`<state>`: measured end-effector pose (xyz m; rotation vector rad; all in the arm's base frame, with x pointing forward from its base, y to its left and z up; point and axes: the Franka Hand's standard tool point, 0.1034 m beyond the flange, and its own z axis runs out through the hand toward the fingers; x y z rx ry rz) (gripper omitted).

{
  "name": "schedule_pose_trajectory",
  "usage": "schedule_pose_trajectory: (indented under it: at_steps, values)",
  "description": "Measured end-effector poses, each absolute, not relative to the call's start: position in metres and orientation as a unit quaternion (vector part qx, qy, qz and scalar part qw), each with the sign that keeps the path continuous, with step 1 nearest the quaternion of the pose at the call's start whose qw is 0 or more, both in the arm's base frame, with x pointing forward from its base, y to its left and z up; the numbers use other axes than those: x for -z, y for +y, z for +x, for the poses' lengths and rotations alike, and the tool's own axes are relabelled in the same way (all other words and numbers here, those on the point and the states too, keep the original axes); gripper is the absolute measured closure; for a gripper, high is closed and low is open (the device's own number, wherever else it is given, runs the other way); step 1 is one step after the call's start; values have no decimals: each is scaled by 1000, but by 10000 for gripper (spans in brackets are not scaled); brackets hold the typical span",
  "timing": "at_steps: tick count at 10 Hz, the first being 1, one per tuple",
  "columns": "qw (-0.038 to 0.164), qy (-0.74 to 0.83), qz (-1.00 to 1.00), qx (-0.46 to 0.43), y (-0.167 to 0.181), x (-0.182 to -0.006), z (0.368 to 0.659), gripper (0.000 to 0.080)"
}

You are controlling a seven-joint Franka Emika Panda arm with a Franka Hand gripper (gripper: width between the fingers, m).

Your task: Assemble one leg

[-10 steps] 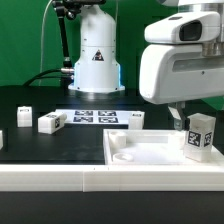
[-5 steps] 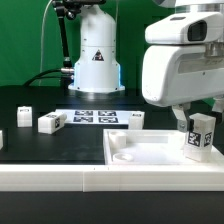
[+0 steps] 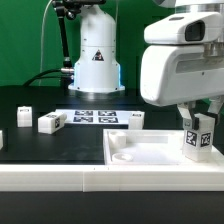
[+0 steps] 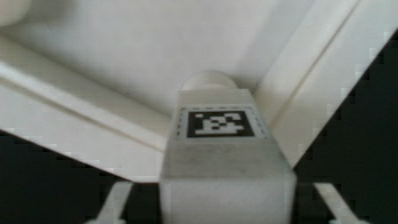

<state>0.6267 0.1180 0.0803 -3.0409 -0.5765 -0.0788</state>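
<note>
My gripper is shut on a leg, a small white oblong block with a black-and-white tag facing the camera. It holds the leg upright over the right end of the large white tray-like piece, near its right rim. In the wrist view the leg stands out from between my fingers, tag up, with the tray's raised rim beyond it. The leg's lower tip rests on the tray.
Four more legs lie on the black table: three at the exterior view's left and one behind the tray. The marker board lies in front of the robot base.
My gripper has closed on the leg. Nothing else has moved.
</note>
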Motion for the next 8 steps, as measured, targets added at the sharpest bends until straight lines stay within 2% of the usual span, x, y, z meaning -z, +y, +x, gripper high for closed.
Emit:
schedule_pose_trajectory:
  at_steps: [3, 8]
  values:
    - [44, -18, -999, 24, 116, -79, 627, 508]
    - [43, 280, -959, 27, 114, -78, 627, 508]
